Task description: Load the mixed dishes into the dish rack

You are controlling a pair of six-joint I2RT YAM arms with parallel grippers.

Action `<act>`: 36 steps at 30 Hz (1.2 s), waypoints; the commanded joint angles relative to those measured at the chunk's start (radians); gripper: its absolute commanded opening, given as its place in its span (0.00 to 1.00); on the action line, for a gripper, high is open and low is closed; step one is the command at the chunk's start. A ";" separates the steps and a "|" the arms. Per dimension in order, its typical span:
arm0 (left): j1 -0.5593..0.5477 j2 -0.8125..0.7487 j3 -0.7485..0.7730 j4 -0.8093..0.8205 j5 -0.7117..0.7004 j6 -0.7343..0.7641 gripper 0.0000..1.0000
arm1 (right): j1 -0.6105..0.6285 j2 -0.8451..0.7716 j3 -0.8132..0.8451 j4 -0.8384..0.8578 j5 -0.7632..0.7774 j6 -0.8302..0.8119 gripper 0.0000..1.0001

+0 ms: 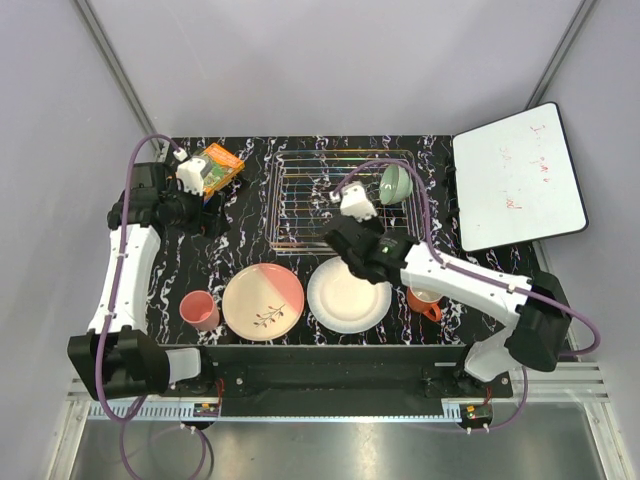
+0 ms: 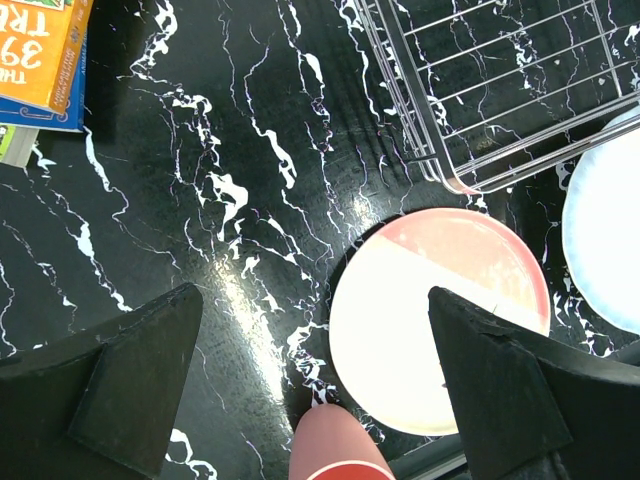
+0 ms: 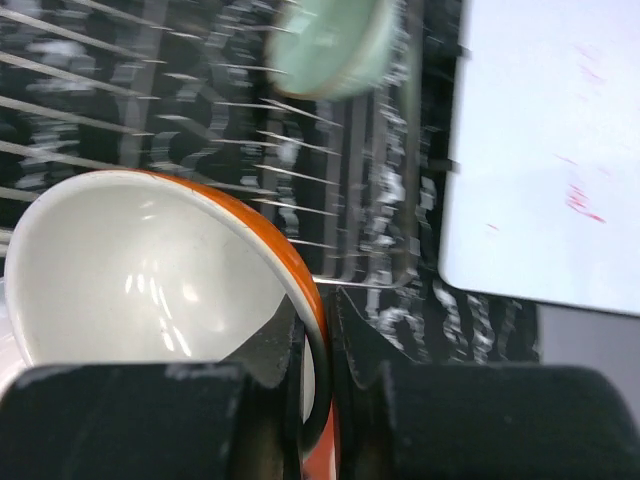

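A black marbled table (image 1: 250,230) fills the middle of the top view. A white board (image 1: 515,175) is laid at the upper right, partly off the table's right edge. The dish rack (image 1: 300,200) is set at upper centre, just left of the board.

Two plates are seen side by side in the lower middle, below the rack: the pink-cream plate (image 1: 263,302) to the left and the white plate (image 1: 348,295) to the right.

The orange mug, cream on the inside, is seen in the lower left of the right wrist view. Its rim is pinched between the closed fingers of the right gripper (image 3: 320,330), with rack wires blurred behind it. The pale green bowl (image 1: 395,183) is propped on edge in the rack's upper right corner.

The orange mug (image 1: 425,303) is partly hidden under the right arm, right of the white plate. The pink tumbler (image 1: 200,310) stands at the lower left, just beside the pink-cream plate. A stack of books lies at the upper left.

The left gripper (image 2: 312,300) is held over bare table near the books, jaws spread wide apart on nothing.
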 commanded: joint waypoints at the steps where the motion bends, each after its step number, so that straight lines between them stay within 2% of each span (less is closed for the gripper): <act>1: 0.003 0.009 0.010 0.038 0.014 0.011 0.99 | -0.126 -0.006 0.000 -0.095 0.272 0.118 0.00; 6: 0.003 0.009 -0.009 0.038 0.003 0.023 0.99 | -0.250 -0.019 -0.024 -0.103 0.301 0.124 0.00; 13: 0.003 0.023 -0.017 0.041 0.018 0.023 0.99 | -0.307 0.100 0.013 -0.098 0.374 0.152 0.00; 22: 0.003 0.029 -0.019 0.043 0.023 0.029 0.99 | -0.350 0.334 0.115 -0.104 0.424 0.172 0.00; 34: 0.003 0.027 -0.036 0.041 0.008 0.038 0.99 | -0.359 0.440 0.180 -0.066 0.347 0.143 0.00; 35: 0.003 0.030 -0.036 0.043 0.008 0.037 0.99 | -0.359 0.443 0.180 -0.066 0.332 0.144 0.04; 36: 0.003 0.030 -0.034 0.041 0.008 0.037 0.99 | -0.359 0.443 0.181 -0.066 0.325 0.146 0.15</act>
